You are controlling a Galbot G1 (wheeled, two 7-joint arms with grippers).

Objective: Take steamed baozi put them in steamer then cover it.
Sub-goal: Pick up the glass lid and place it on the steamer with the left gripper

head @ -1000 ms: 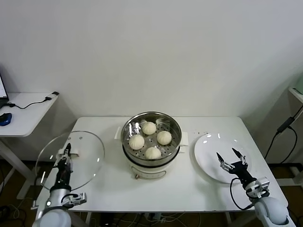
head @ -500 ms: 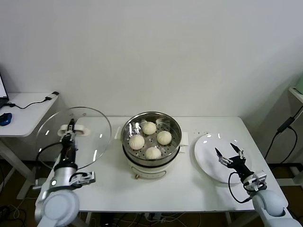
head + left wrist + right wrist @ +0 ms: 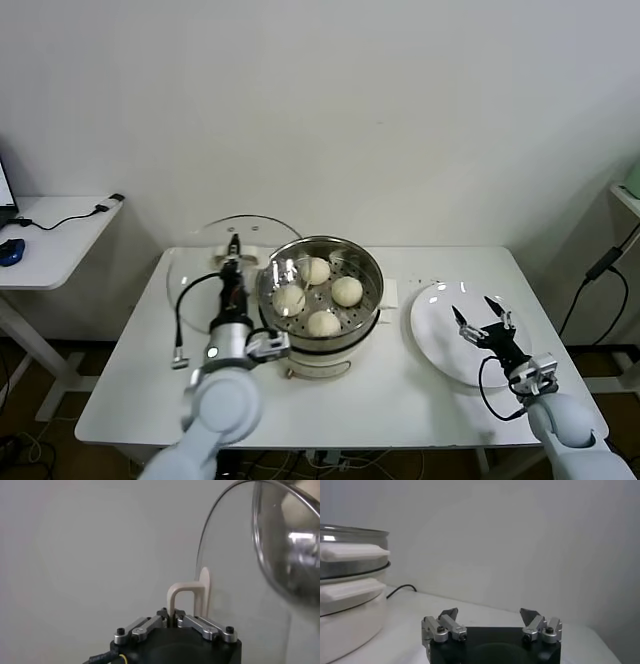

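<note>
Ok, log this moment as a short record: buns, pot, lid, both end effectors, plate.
baozi: four, all inside the steamer
steamer: uncovered, mid-table
cover: held tilted, off the table, beside the steamer's left rim
left end effector: shut on the cover's handle
right end effector: open, holding nothing, over the plate
plate: white, right of steamer, no food on it

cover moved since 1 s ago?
Yes. The left gripper has carried the cover from the table's left edge rightward, up against the steamer.
</note>
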